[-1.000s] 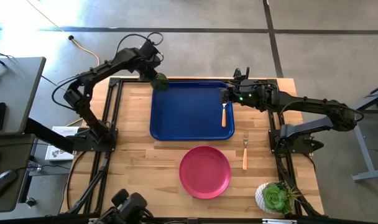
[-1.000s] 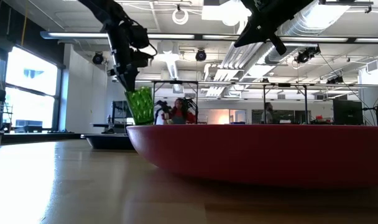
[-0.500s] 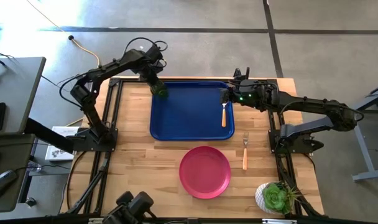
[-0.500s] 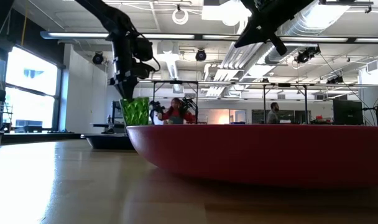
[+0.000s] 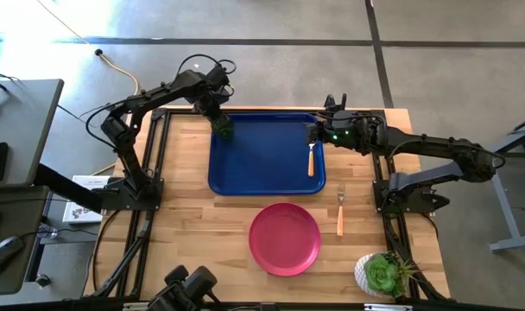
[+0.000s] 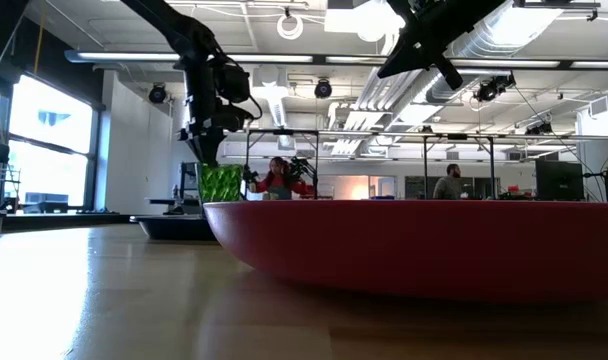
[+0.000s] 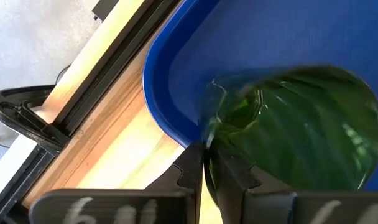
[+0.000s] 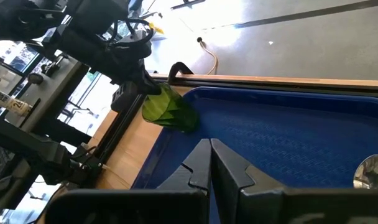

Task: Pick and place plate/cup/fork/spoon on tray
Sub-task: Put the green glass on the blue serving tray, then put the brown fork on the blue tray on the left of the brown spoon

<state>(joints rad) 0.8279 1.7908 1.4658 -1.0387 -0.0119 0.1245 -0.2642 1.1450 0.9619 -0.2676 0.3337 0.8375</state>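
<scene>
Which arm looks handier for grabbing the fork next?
The right, probably. The fork lies on the table's right side, beside the plate. The right gripper hovers shut over the spoon on the tray, holding nothing. The left gripper is across the tray, holding the cup.

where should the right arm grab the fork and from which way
Probably the orange handle, from straight above. The fork lies flat and alone on the bare table right of the plate, tines toward the tray. Fingers should close across the handle's narrow width.
</scene>
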